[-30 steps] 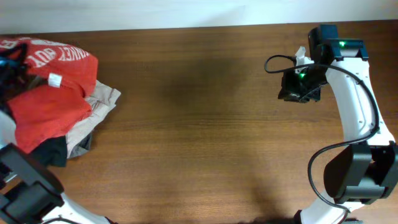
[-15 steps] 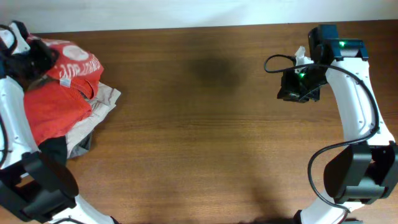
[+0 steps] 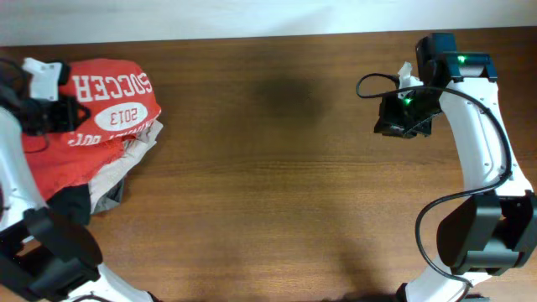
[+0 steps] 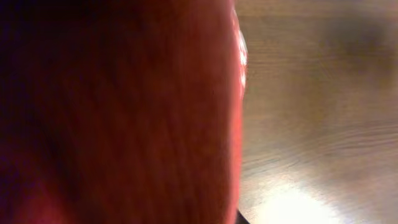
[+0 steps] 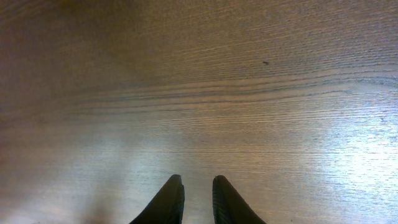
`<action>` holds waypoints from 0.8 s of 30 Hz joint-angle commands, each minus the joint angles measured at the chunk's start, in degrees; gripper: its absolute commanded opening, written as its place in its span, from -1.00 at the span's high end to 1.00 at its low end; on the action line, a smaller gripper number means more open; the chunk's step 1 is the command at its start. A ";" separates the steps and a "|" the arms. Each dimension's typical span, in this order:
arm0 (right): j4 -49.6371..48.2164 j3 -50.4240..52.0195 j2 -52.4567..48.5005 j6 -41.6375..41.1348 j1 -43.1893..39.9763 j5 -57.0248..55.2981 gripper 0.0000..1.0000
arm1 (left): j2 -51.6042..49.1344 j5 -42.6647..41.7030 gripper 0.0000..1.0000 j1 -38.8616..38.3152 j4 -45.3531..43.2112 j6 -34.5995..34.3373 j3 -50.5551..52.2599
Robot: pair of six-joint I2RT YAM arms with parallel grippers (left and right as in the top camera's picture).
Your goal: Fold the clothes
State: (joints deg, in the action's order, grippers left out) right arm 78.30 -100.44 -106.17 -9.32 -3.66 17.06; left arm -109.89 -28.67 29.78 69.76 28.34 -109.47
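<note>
Two arms work at one brown table (image 3: 277, 176), one on each side. A single pile of clothes (image 3: 84, 159) lies at the table's left end, partly cut off by the picture's edge. Four colours show in it: red, beige, black and grey. A red shirt (image 3: 109, 101) lies on top, with white lettering and a round badge facing up. A beige garment (image 3: 138, 151) pokes out under the shirt's right edge, and a black garment (image 3: 75, 203) sits at the bottom. The red cloth lower down in the pile may be the same shirt or a second one; the folds do not show which.

The left gripper (image 3: 60, 113) sits at the left edge of the red shirt. Its fingers are buried in the cloth, closed on the red shirt as far as can be seen. In the left wrist view the red shirt (image 4: 124, 112) fills most of the picture, blurred and dark, with only a strip of table at the right.

The right gripper (image 3: 403, 117) hangs over bare wood, well apart from the pile. In its own view the right gripper (image 5: 194, 200) has its two fingertips nearly together, with a narrow slit between them and nothing in it.
</note>
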 commanded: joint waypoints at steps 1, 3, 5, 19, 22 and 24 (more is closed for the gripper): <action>0.15 -0.52 0.07 -0.61 0.31 0.52 0.57 | 5.38 -2.49 1.00 5.18 1.77 4.96 -5.42; 0.17 -0.50 0.07 -0.61 0.31 0.52 0.57 | 6.54 -3.50 1.00 7.74 3.65 4.92 -7.10; 0.15 -0.52 0.07 -0.61 0.31 0.52 0.57 | 7.34 -3.50 1.00 9.88 4.96 4.28 -7.72; 0.17 -0.50 0.07 -0.63 0.31 0.55 0.57 | 2.01 10.08 1.00 20.79 11.04 -8.57 -6.88; 0.17 -0.50 0.07 -0.63 0.31 0.55 0.58 | -1.73 13.84 1.00 21.31 10.23 -12.11 -5.57; 0.26 -0.50 0.07 -0.63 0.31 0.55 0.58 | -4.59 14.49 1.00 21.40 10.27 -12.72 -4.94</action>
State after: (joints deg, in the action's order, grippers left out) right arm 78.46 -100.44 -106.17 -9.50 -3.66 17.06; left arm -109.73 -19.53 50.61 80.31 20.25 -116.03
